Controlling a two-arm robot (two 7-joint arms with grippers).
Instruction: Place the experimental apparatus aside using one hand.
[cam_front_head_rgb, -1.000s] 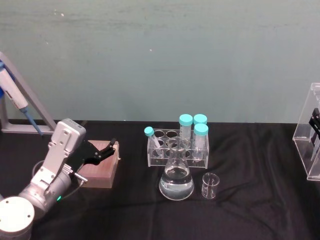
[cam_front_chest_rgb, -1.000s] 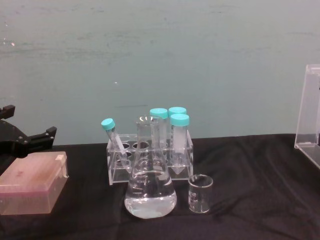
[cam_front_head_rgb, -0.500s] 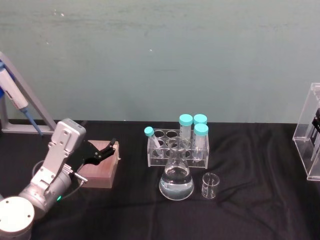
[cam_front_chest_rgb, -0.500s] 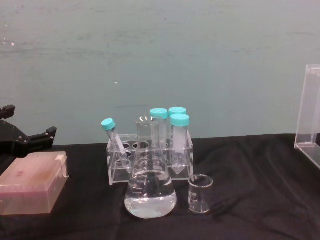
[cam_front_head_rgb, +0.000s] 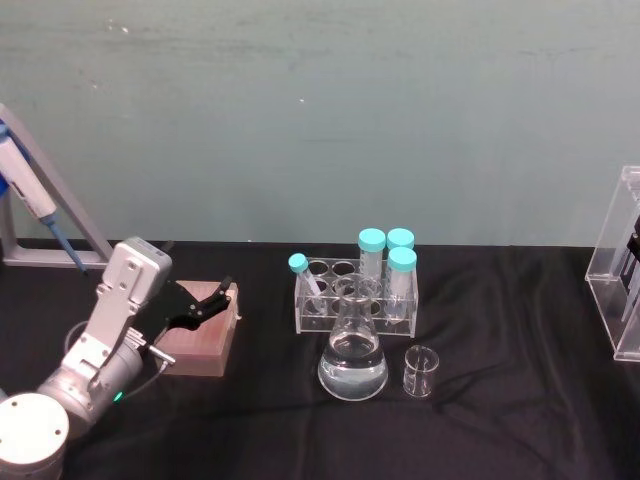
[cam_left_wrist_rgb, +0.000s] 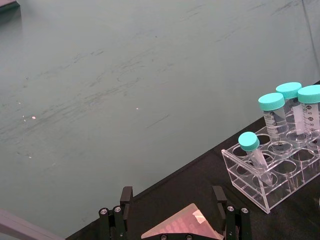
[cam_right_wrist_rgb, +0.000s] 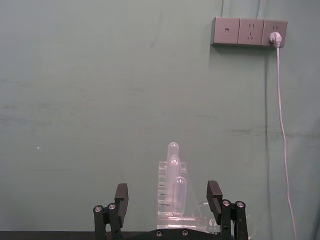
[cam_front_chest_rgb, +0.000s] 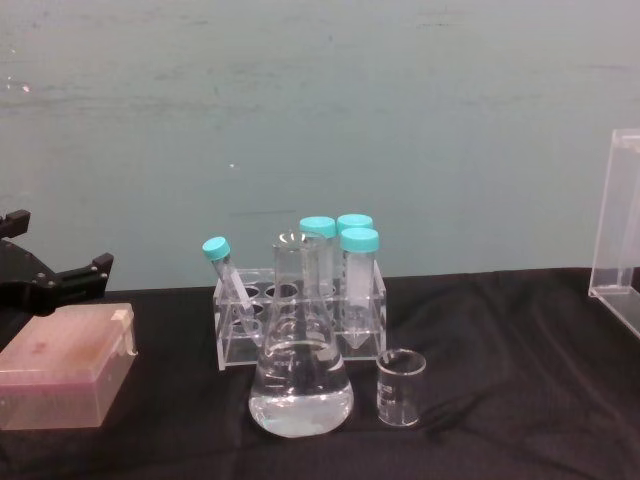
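Note:
The conical flask (cam_front_head_rgb: 352, 362) with clear liquid stands mid-table, and the small beaker (cam_front_head_rgb: 420, 372) is just to its right. At the right edge stands the tall acrylic stand (cam_front_head_rgb: 612, 262); the right wrist view shows its pipettes (cam_right_wrist_rgb: 173, 186) straight ahead. My right gripper (cam_right_wrist_rgb: 168, 190) is open, short of that stand, with nothing between its fingers. My left gripper (cam_front_head_rgb: 215, 297) is open and hovers over a pinkish box (cam_front_head_rgb: 200, 338) at the left, far from the glassware.
A clear tube rack (cam_front_head_rgb: 355, 295) with teal-capped tubes stands directly behind the flask. A pipette on a grey stand (cam_front_head_rgb: 35, 205) leans at the far left. Black cloth (cam_front_head_rgb: 500, 420) covers the table, bare in front and between the beaker and the acrylic stand.
A dark part of the right gripper behind the acrylic stand has drifted slightly toward the head view's right edge. The glassware and left arm have not moved.

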